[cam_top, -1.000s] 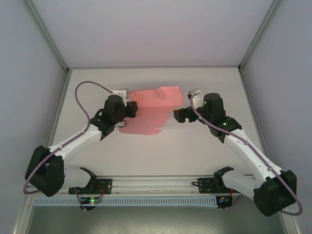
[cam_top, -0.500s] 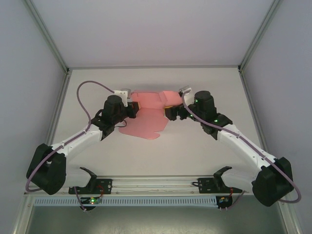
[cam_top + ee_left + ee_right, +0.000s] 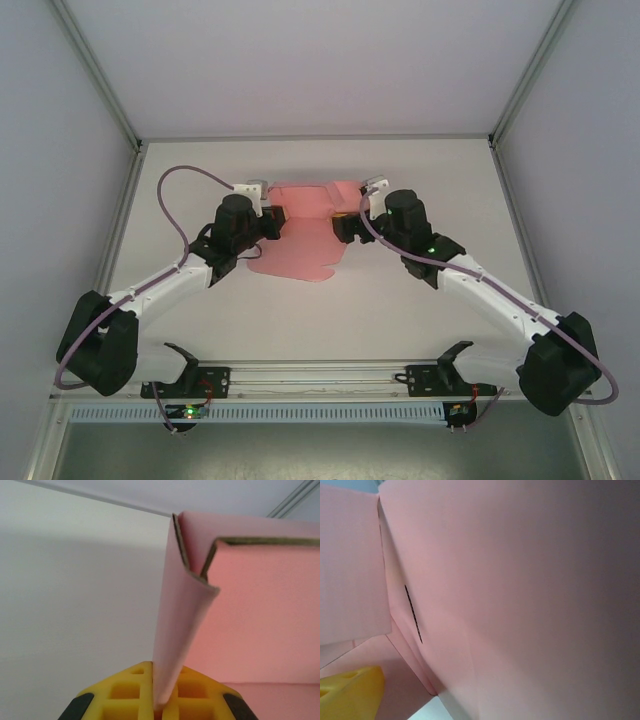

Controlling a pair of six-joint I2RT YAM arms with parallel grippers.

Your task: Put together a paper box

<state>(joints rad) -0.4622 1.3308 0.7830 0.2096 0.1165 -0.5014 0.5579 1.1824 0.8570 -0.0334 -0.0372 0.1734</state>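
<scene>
The paper box (image 3: 300, 250) is a pink die-cut sheet lying mid-table, its back panel folded up. My left gripper (image 3: 272, 224) sits at the sheet's left edge. In the left wrist view it (image 3: 162, 707) is shut on a thin upright pink flap (image 3: 180, 625) that curls over at the top beside a raised panel (image 3: 265, 610). My right gripper (image 3: 343, 226) is open and pushed against the sheet's right side. Pink card (image 3: 520, 600) with a short slit stands very close in the right wrist view, where one yellow finger (image 3: 350, 695) shows at the lower left.
The white table (image 3: 400, 300) is walled by white panels on the left, right and back. A metal rail (image 3: 320, 375) with both arm bases runs along the near edge. Purple cables loop from each wrist.
My right arm has swung left until its gripper meets the sheet's right side, and the raised back panel looks narrower. The left gripper has kept its grip on the flap.
</scene>
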